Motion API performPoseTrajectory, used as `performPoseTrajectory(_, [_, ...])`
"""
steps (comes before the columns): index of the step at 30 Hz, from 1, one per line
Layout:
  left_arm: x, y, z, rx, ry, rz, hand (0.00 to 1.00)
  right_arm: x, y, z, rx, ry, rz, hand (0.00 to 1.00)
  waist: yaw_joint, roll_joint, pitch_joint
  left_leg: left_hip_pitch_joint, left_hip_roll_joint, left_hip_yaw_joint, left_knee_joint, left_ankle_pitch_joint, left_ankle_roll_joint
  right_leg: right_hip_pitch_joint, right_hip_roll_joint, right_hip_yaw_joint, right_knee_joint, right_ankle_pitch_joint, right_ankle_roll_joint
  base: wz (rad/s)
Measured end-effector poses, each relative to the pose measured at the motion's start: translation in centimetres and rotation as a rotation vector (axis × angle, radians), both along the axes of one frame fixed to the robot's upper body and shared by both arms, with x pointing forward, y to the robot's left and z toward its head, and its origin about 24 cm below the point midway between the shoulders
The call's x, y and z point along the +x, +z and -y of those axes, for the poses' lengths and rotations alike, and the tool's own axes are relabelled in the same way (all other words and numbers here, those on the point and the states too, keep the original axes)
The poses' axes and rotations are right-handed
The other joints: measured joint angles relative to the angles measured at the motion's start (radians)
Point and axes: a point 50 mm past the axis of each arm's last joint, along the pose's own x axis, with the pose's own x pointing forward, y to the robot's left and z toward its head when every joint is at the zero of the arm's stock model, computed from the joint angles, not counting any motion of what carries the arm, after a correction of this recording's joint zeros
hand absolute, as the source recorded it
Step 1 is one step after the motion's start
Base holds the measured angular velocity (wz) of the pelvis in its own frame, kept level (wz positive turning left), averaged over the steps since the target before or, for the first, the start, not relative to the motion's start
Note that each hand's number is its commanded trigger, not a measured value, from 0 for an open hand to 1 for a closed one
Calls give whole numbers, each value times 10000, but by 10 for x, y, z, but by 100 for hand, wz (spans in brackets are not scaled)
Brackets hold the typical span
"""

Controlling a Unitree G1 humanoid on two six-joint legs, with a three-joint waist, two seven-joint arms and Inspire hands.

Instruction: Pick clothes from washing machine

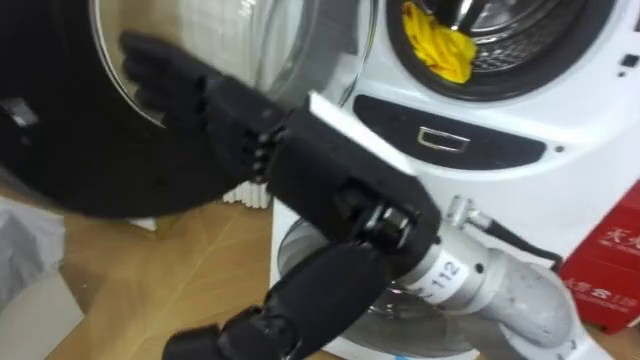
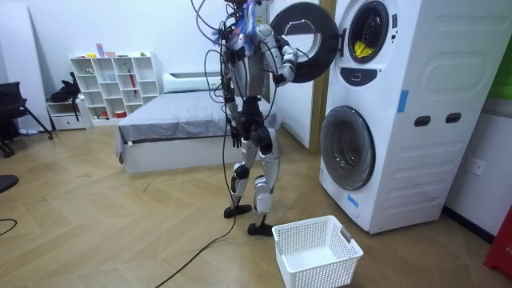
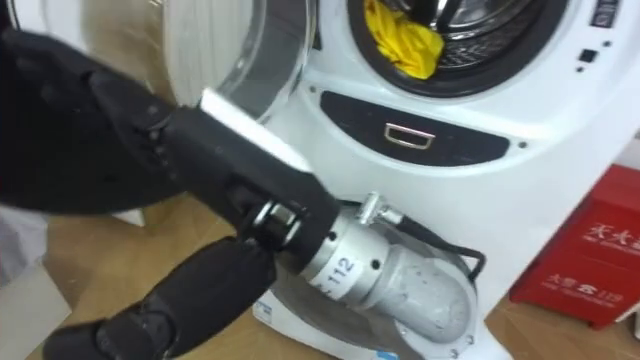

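Note:
A yellow cloth hangs at the front of the upper washing machine's drum, also seen from the room as yellow cloth. The machine's round door stands swung open to my left. My right hand reaches in from the lower right across the machine's front. Its fingers lie straight against the door's glass, with the thumb spread low. The hand holds nothing and is well left of the cloth. In the room view I stand upright just left of the stacked machines, one arm raised to the door.
A lower machine with its door closed sits under the upper one. A white laundry basket stands on the wood floor in front of it. A red box is at my right. Behind me are a bed and a white shelf.

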Motion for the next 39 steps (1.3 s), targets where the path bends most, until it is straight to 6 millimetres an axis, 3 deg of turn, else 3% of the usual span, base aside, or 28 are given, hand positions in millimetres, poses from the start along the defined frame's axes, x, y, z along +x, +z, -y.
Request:
performPoseTrajectory(8, [-15, -2, 3, -62, -106, -424, 0, 3, -10, -3, -422, 199, -298, 0, 30, 8, 44, -74, -3, 33, 54, 9, 27, 69, -39, -129, -117, -58, 93, 8])
performPoseTrajectory(11, [-19, -2, 4, -75, -65, -541, 0, 6, -16, -3, -885, -39, -514, 0, 26, -15, 192, -99, -9, 110, 51, 9, 27, 41, -93, -125, -126, -65, 105, 0])
performPoseTrajectory(14, [-17, -2, 4, -83, -77, -508, 0, 10, -28, -2, -1215, -322, -985, 0, 13, -10, 204, -114, -4, 263, 49, 8, 27, 20, -109, -90, -142, -67, 109, 0])
performPoseTrajectory(20, [-11, -2, 5, -116, 88, -288, 0, 5, -58, 5, -1564, -777, -2180, 0, -74, 48, 181, -89, -5, 329, 58, 9, 27, 66, -109, -86, -138, -67, 109, 0])
performPoseTrajectory(23, [-9, -2, 5, 117, 84, -188, 0, 4, -60, 6, -1484, -835, -2375, 0, -327, 144, 168, -97, -5, 373, 99, 8, 27, 76, -88, -79, -136, -67, 109, 0])
performPoseTrajectory(25, [-9, -2, 6, 215, 102, -158, 0, 5, -61, 10, -1385, -1083, -2438, 0, -434, 239, 115, -91, 2, 617, 106, 8, 27, 77, -103, -31, -137, -67, 109, -2])
performPoseTrajectory(27, [-11, -3, 9, 156, 132, -197, 0, 7, -62, 20, -1010, -1622, -2713, 0, -570, 354, 64, -32, 2, 736, 118, 9, 27, 99, -106, 81, -125, -67, 110, -6])
performPoseTrajectory(32, [-20, -4, 11, 106, 212, -377, 0, 14, -60, 46, -351, -3042, -2978, 0, -1082, 367, 56, 0, 13, 1076, 160, 8, 27, 73, -120, 226, -89, -67, 110, -8])
performPoseTrajectory(39, [-28, -3, 6, 153, 861, -434, 0, 24, -46, 89, 735, -5093, -2752, 0, -1705, 411, 11, 101, 10, 1117, 183, 8, 26, 180, -82, 342, -131, -65, 120, -2])
